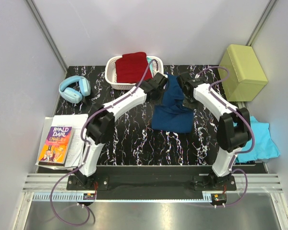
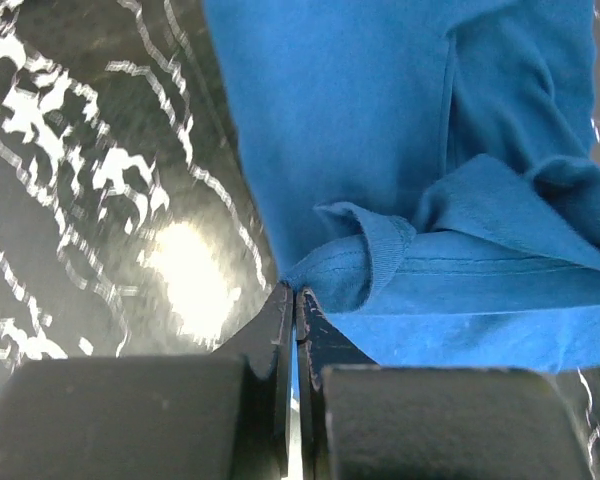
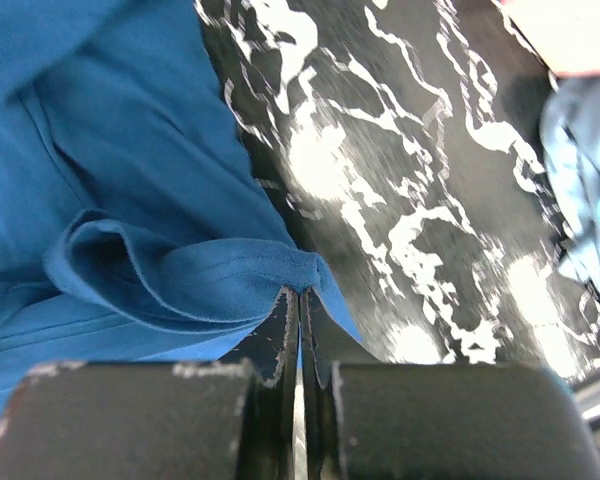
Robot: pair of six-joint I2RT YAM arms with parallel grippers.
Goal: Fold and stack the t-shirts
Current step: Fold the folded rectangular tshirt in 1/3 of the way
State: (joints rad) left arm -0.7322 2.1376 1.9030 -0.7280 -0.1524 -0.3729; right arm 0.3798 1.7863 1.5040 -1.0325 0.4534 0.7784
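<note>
A navy blue t-shirt [image 1: 172, 112] hangs bunched between my two arms over the middle of the black marbled table [image 1: 129, 139], its lower part resting on the top. My left gripper [image 2: 296, 292] is shut on the shirt's left edge [image 2: 380, 270]. My right gripper [image 3: 300, 292] is shut on its right edge [image 3: 200, 280]. In the top view both grippers [image 1: 162, 86] [image 1: 185, 88] sit at the shirt's sides, about halfway along its length. A dark red t-shirt [image 1: 133, 67] lies folded in the white basket [image 1: 111, 76]. A turquoise t-shirt [image 1: 259, 141] lies crumpled at the table's right edge.
Light blue headphones [image 1: 74, 88] lie at the back left. A Roald Dahl book [image 1: 55, 145] on papers sits at the left front. A yellow-green box [image 1: 242, 72] stands at the back right corner. White walls enclose the table.
</note>
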